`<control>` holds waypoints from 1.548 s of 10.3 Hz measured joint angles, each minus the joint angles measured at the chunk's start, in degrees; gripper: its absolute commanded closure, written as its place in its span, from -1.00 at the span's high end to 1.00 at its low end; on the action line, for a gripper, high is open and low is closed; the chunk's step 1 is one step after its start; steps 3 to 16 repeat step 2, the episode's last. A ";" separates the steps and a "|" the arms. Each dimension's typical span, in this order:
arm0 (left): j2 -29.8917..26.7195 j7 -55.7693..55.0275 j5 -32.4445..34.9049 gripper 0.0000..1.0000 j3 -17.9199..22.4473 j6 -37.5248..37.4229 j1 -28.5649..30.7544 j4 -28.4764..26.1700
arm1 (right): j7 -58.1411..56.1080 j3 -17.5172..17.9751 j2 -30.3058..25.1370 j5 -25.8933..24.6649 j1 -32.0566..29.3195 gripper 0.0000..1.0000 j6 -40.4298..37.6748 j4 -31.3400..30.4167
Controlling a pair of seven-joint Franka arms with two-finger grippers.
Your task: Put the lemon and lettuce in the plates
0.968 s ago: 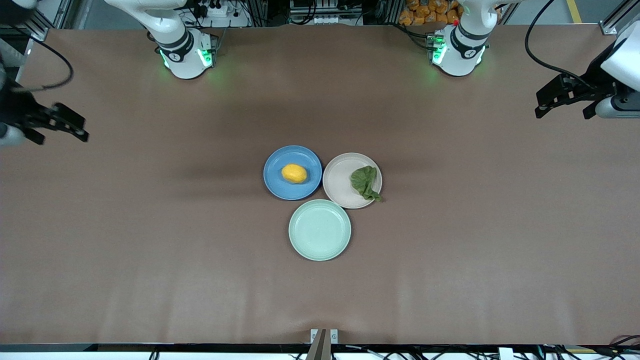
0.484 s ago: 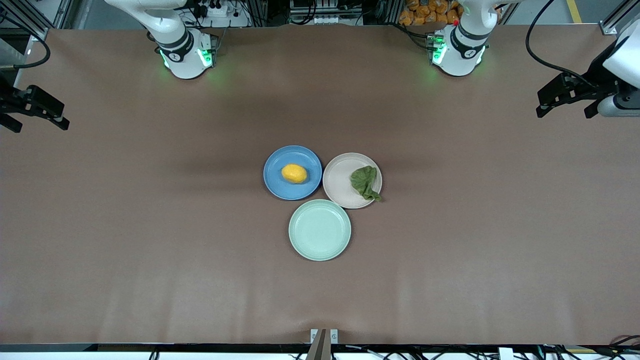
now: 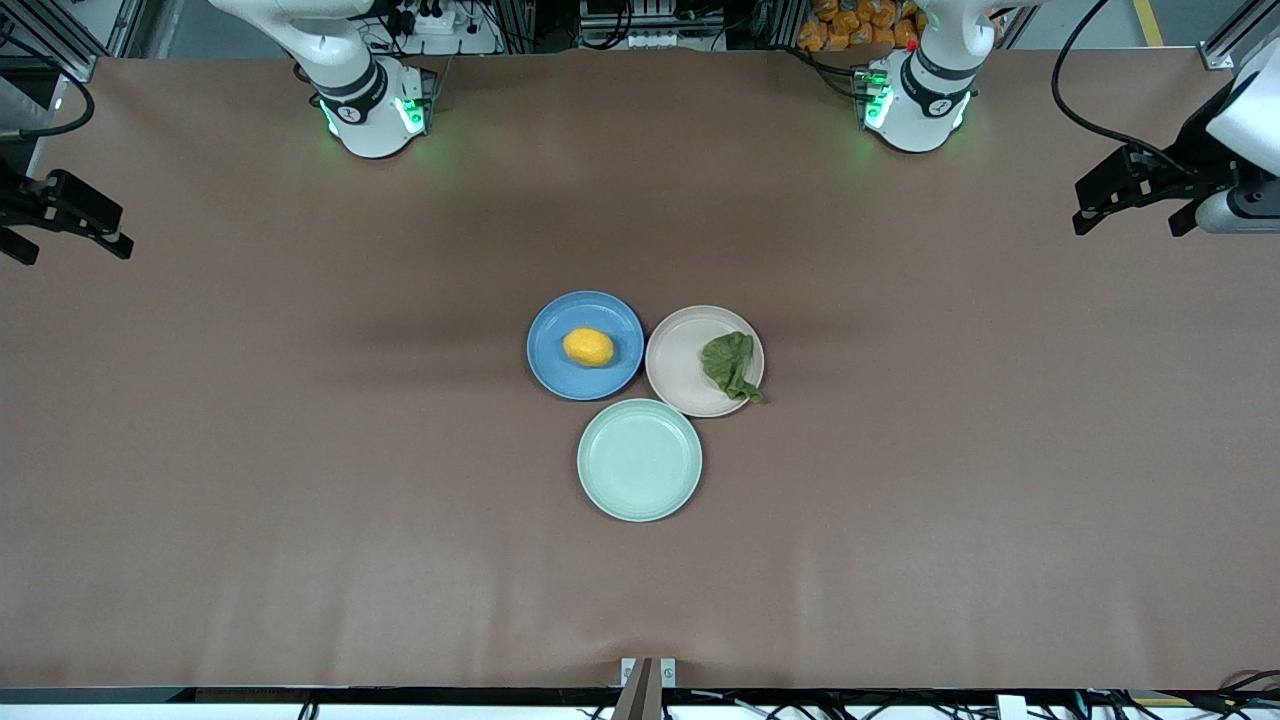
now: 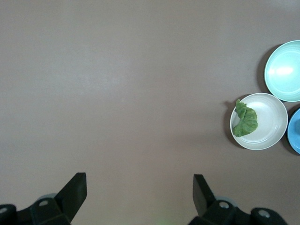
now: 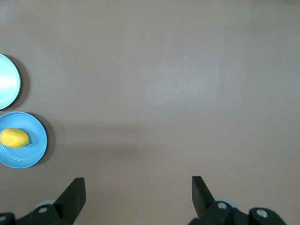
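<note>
The lemon (image 3: 588,347) lies in the blue plate (image 3: 552,360); both also show in the right wrist view, lemon (image 5: 14,138) on plate (image 5: 33,152). The lettuce (image 3: 730,365) lies in the beige-pink plate (image 3: 680,370), its tapering end over the rim; the left wrist view shows lettuce (image 4: 245,120) and plate (image 4: 269,122) too. My left gripper (image 3: 1085,205) is open and empty, high over the table's edge at the left arm's end. My right gripper (image 3: 75,235) is open and empty over the table's edge at the right arm's end. Its fingertips (image 5: 75,190) hold nothing.
An empty mint-green plate (image 3: 640,460) sits nearer the front camera, touching the other two plates; it also shows in the left wrist view (image 4: 283,70) and the right wrist view (image 5: 7,82). Bare brown table (image 3: 300,500) surrounds the plates.
My right gripper has drawn back toward the right arm's end of the table and risen a little. My left gripper has barely moved. Lemon and lettuce stay in their plates.
</note>
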 measured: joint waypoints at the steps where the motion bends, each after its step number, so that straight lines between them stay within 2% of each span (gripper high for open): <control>1: -0.01 0.00 0.00 1.00 -0.04 -0.41 0.00 0.00 | -0.06 -0.01 0.00 0.00 0.00 1.00 -0.02 0.00; 16: -0.03 0.00 0.00 1.00 -0.04 -0.54 0.00 0.00 | -0.09 -0.02 0.00 0.00 0.00 1.00 -0.03 0.00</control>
